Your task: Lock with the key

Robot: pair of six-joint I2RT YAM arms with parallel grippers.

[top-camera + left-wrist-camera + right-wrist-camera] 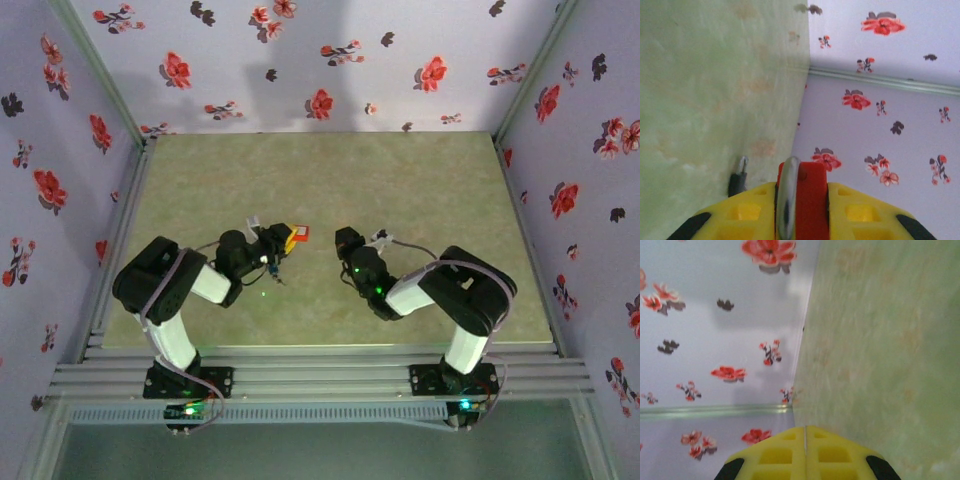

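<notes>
You are pinching the red padlock [814, 205] in your left gripper [801, 197], steadying it for the key [738, 176], while your right gripper [805, 447] is moving, fingers pressed together.

Soft, even overhead light, a touch dim.
The pale green mottled tabletop [420, 190] carries only faint shadows; grey smudges of shade sit on the flowered lilac back wall [300, 70]. Through both wrist cameras that tabletop looks smeared, and the curved silver metal shackle [788, 195] shows a dull glint.

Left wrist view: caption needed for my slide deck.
Left tool holds the red padlock, metal shackle showing, green table behind.
</notes>
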